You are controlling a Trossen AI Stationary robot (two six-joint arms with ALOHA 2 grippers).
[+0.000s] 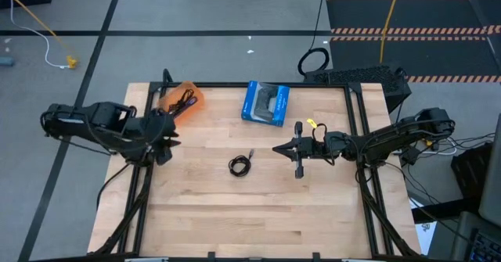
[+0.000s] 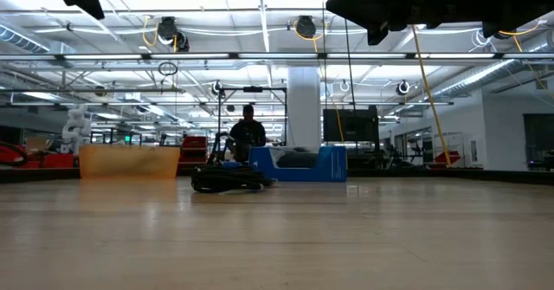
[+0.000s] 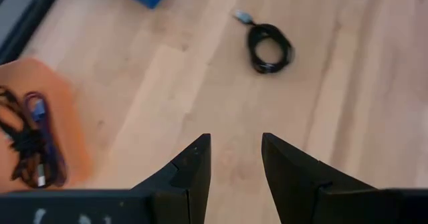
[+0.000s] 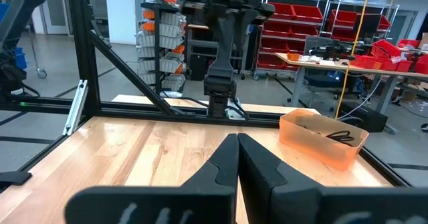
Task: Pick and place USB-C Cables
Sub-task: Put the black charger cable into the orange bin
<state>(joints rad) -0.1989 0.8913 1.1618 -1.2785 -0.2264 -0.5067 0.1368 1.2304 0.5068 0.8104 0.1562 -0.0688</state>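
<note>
The wooden table [image 1: 258, 207] fills the lower middle of the high view, pale planks inside a black frame, standing on a grey floor crossed by dark lines. A black mat edged with orange-striped tape lies in the upper right of that frame. In the low view the room behind is a wide hall with bright ceiling lights, red storage bins and a person [image 2: 248, 132] standing far back near the centre.

The left arm reaches in from the left edge of the high view, and the left gripper [image 1: 162, 141] hangs above the table's left side, just below the orange tray [image 1: 193, 102]. Its fingers [image 3: 190, 174] stand moderately apart with nothing between them, bare wood showing in the gap. The right arm comes in from the right edge, and the right gripper [image 1: 279, 148] points toward the table's centre, its fingers [image 4: 224, 164] pressed together and empty.

The blue box [image 1: 265, 102] sits at the upper centre of the table. The orange tray at the upper left holds a black cable [image 3: 17, 140] and a blue-purple cable [image 3: 45, 140] lying together. A coiled black cable [image 1: 239, 165] lies on the bare wood at the centre, between the two grippers, touching neither.
</note>
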